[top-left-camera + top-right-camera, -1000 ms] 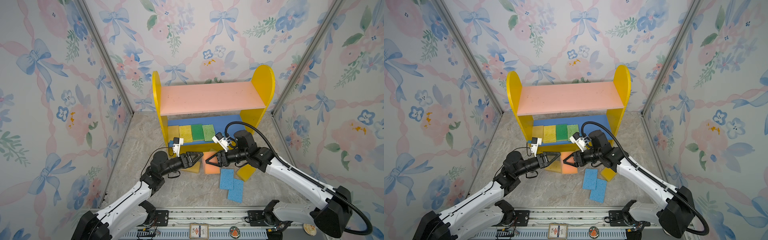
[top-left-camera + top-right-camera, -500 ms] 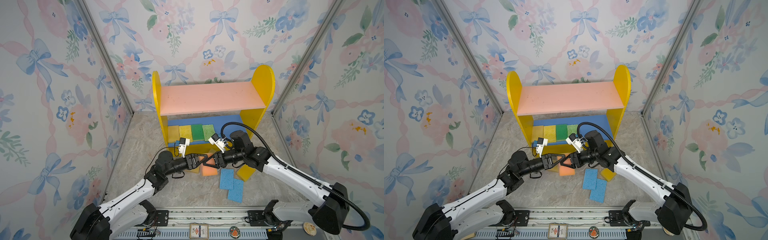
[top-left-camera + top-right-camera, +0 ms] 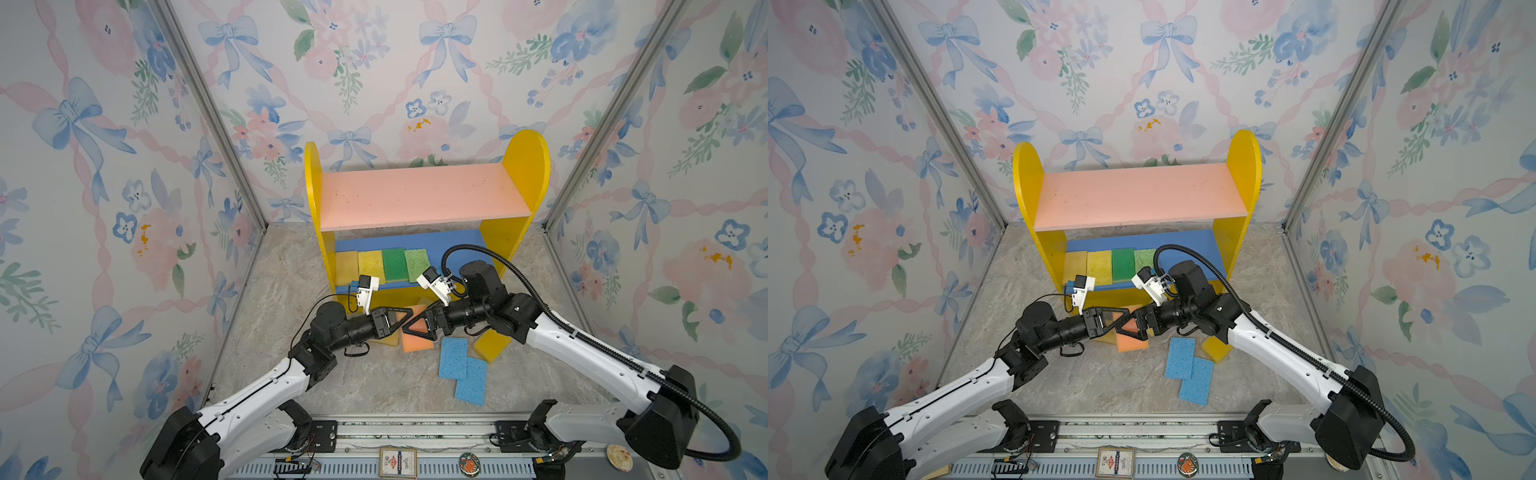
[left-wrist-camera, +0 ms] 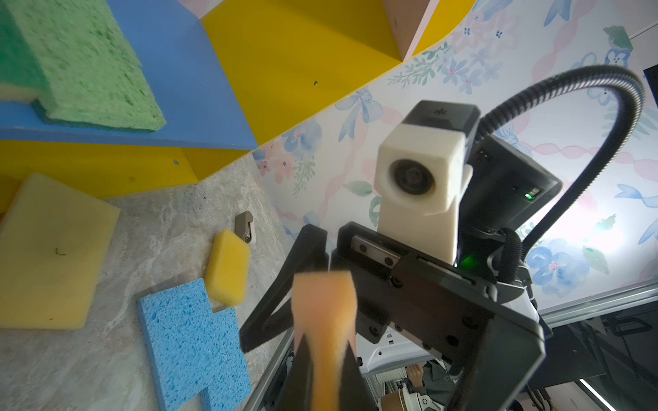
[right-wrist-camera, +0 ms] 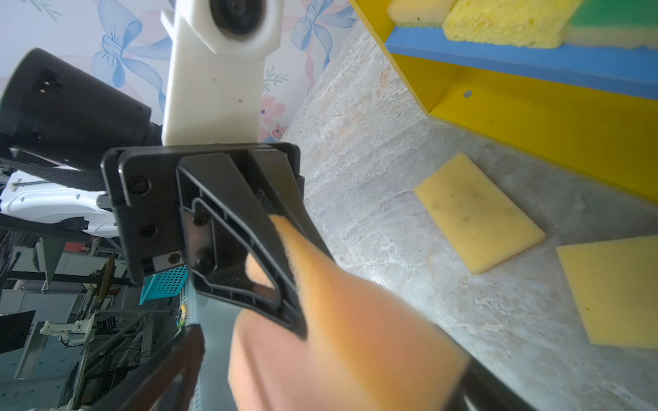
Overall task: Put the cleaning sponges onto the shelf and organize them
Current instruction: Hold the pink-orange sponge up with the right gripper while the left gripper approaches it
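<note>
**A:** Top views: how far along?

**B:** Under half, I judge. At centre frame, four sponges (image 3: 370,262) sit in a row on the shelf's (image 3: 419,195) blue lower board. The pink board is bare. Two blue sponges (image 3: 453,358) and some yellow sponges (image 3: 492,345) lie on the floor (image 3: 332,374), lower centre.

**A:** Left wrist?

**B:** The left pincer (image 4: 324,352) is clamped on the orange sponge (image 4: 324,302), just in front of the shelf. The foam is soft and squeezed thin. The blue pad (image 4: 185,338) is coarse-pored, the yellow block (image 4: 228,267) smooth and round-edged.

**A:** Right wrist?

**B:** The right pincer (image 5: 331,373) stands wide, with orange foam between its jaws, apparently ungripped. Two flat yellow rectangles (image 5: 477,213) rest on the marbled floor.
</note>
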Available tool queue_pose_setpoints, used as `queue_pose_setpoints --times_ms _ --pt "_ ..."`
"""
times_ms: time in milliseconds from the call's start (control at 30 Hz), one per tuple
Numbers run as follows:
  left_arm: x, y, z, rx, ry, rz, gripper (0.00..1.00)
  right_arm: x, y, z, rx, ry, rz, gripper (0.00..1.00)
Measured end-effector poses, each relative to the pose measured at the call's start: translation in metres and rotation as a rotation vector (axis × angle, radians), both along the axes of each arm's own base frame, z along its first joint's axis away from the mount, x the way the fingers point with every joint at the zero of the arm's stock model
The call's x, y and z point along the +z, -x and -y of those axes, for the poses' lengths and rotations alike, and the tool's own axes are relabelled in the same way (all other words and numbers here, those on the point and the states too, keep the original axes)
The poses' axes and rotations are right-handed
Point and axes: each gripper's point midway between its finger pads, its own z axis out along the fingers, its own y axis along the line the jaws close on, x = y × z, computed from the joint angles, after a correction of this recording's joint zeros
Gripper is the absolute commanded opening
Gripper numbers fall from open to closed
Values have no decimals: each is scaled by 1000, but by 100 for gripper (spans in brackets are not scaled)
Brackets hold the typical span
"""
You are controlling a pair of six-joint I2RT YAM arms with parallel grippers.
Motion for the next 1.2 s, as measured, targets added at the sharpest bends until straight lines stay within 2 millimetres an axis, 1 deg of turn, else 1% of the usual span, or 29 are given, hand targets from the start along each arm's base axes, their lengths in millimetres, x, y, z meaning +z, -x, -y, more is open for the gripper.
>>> queue_pose_setpoints --times_ms 67,133,267,333,400,500,567,667,833,1000,1067,1200 --pt "3 -5 -5 26 8 5 11 11 -3 11 -50 -22 40 97" --pt "9 -13 -12 68 26 9 11 29 -4 28 -119 -65 99 97" --pt "22 -28 -24 156 84 10 10 64 0 52 -228 -169 198 97" --pt "32 -33 -30 204 126 9 10 70 1 59 -274 -209 202 97" --pt "42 -37 -36 248 172 10 10 70 1 62 -309 -234 176 97" --pt "58 -38 -47 304 259 14 11 65 0 60 -333 -248 110 99" --pt "62 -38 -52 325 303 6 11 63 -1 56 -335 -251 83 99" --pt "62 -39 -54 340 337 -17 11 60 1 49 -326 -248 56 95" --pt "62 -37 -53 334 360 -35 11 53 -7 35 -318 -251 10 88" --pt "62 -35 -52 327 367 -45 11 43 -10 20 -295 -245 -32 85" --pt "62 -35 -52 327 368 -46 11 44 -11 18 -291 -250 -32 83" --pt "64 -34 -51 319 371 -41 11 56 -12 15 -282 -279 -17 78"
